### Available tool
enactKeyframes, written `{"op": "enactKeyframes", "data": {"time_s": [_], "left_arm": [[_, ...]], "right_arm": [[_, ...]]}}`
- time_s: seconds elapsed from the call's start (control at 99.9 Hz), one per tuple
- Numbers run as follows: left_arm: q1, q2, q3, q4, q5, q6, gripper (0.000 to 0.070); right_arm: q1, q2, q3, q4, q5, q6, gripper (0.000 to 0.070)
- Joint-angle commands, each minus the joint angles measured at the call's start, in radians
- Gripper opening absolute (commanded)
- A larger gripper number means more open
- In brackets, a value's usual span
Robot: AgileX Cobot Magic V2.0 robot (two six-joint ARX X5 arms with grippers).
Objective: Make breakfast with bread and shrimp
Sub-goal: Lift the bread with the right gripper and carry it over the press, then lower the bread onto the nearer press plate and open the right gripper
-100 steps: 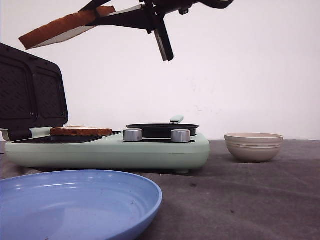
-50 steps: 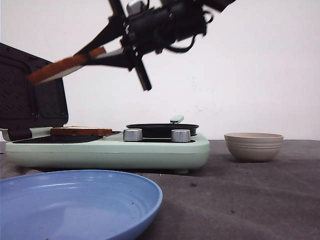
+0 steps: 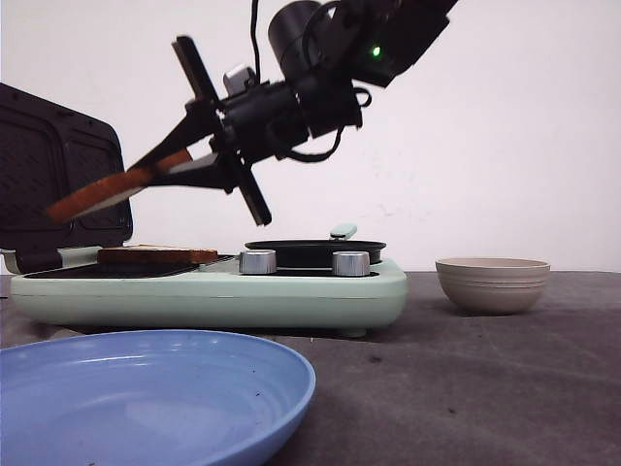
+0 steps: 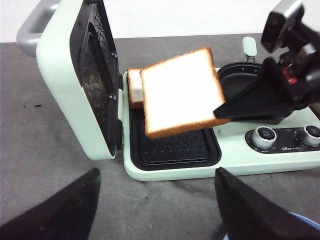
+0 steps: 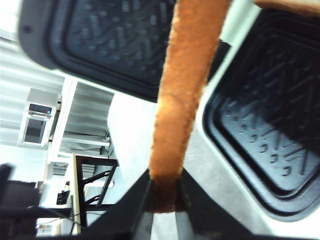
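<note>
While the right gripper (image 3: 179, 160) pinched one bread slice (image 4: 182, 92) by its edge, the slice hung tilted in open air, left of middle in the front frame, above the green toaster (image 3: 209, 291). The other slice (image 3: 155, 255) lay on the plate below. The left gripper's fingers (image 4: 57, 210) stood wide apart, holding nothing.

The square slice of white bread (image 4: 181, 91) has an orange-brown crust. The mint-green sandwich maker (image 3: 291, 291) carries black plates patterned with raised ridges and two silver knobs. A glossy blue ribbed plate (image 3: 146, 398) and a beige ribbed bowl (image 3: 492, 283) sit on the dark grey bench (image 3: 466, 388).
</note>
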Motion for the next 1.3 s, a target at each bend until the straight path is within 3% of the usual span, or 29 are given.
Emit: {"op": "enactKeyframes", "data": {"time_s": [0.0,0.35,0.761,1.292], "left_arm": [[0.000,0.001,0.006,0.008,0.002,-0.005,0.0401],[0.000,0.001,0.006,0.008,0.002,-0.005,0.0401],[0.000,0.001,0.006,0.008,0.002,-0.005,0.0401],[0.000,0.001,0.006,0.008,0.002,-0.005,0.0401]], "right_arm": [[0.019,0.035,0.026,0.017,0.006,0.004,0.0003],[0.053,0.081,0.026,0.018,0.058,0.010,0.0003],[0.052,0.079,0.027,0.008,0.051,0.027,0.0003],[0.052,0.037,0.029,-0.102,0.098,0.021,0.0003]]}}
